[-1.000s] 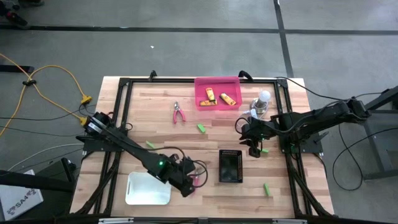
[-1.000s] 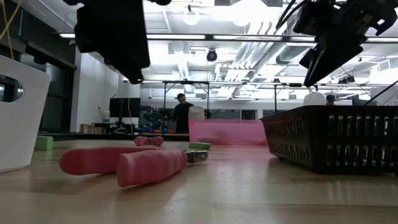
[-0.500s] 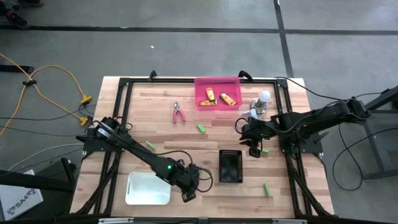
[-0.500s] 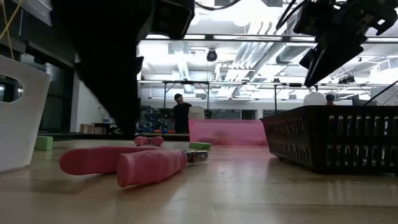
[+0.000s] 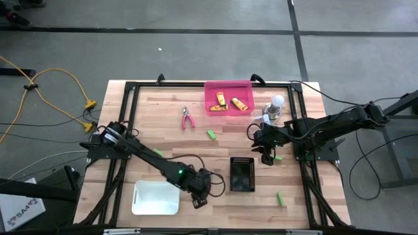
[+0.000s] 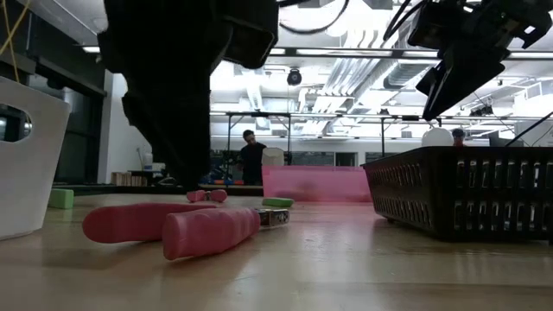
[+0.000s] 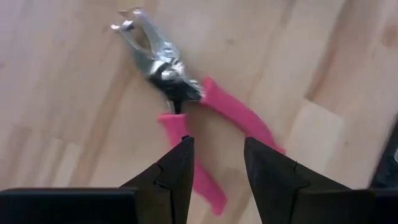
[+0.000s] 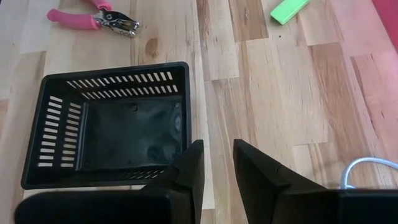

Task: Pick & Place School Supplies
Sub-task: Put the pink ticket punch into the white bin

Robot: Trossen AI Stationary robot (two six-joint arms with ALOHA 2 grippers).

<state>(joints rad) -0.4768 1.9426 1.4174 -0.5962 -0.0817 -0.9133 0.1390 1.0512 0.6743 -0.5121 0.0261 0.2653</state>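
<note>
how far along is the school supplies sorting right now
Done: three yellow-orange pieces lie in the pink tray. In hand: the left gripper, open, hangs over pink-handled pliers beside the empty black basket. Left: the other pliers and green blocks on the table; the right gripper holds nothing.

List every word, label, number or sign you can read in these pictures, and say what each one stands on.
"SA4": on a white box on the floor, at the bottom left corner of the high view; the print is small, so this reading is unsure.
Nothing else can be read: the pliers, black basket, pink tray and white bin show no print.
</note>
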